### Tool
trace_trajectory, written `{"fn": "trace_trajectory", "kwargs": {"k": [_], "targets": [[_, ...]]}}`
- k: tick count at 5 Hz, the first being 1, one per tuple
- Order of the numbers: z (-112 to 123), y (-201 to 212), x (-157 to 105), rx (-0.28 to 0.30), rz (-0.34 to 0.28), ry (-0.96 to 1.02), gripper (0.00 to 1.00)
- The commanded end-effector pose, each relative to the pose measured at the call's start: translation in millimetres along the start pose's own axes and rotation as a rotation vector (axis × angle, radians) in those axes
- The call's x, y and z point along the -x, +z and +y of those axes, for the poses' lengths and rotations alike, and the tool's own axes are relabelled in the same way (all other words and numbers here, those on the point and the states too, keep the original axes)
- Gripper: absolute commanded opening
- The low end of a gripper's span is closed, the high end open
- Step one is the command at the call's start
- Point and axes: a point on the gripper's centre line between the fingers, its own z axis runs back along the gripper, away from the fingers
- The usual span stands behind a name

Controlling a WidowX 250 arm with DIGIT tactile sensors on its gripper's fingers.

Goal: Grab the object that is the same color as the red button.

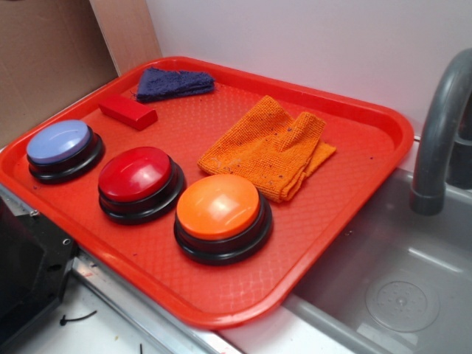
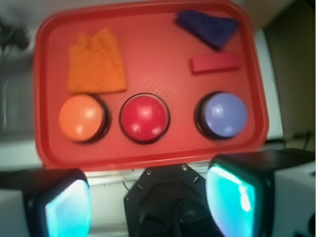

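The small red block (image 1: 128, 112) lies on the red tray (image 1: 354, 184) at the back left, in front of a dark blue cloth (image 1: 174, 83). In the wrist view the block (image 2: 216, 63) lies at the upper right. The red button (image 1: 137, 178) sits mid-front between a lavender-blue button (image 1: 60, 145) and an orange button (image 1: 220, 209); it also shows in the wrist view (image 2: 144, 117). My gripper (image 2: 150, 202) is open and empty, high above the robot base, well short of the tray. Its two teal pads (image 2: 229, 200) stand wide apart. The gripper is out of the exterior view.
An orange cloth (image 1: 269, 147) lies crumpled at the tray's middle right. A grey sink basin (image 1: 391, 280) and a grey faucet (image 1: 442, 125) stand right of the tray. The black robot base (image 1: 26, 273) is at the front left. A wall runs behind the tray.
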Motion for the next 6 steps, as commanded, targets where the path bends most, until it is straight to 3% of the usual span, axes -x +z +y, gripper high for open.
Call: {"fn": "trace_trajectory", "kwargs": {"k": [1, 2, 3, 6], "targets": [[32, -18, -17, 0.077, -0.072, 0.516, 1.00], [49, -39, -26, 0.067, -0.087, 0.751, 1.00], [70, -73, -55, 0.013, -0.133, 0.993, 1.00], [111, -143, -111, -0.126, -0.193, 1.214, 1.00]]}}
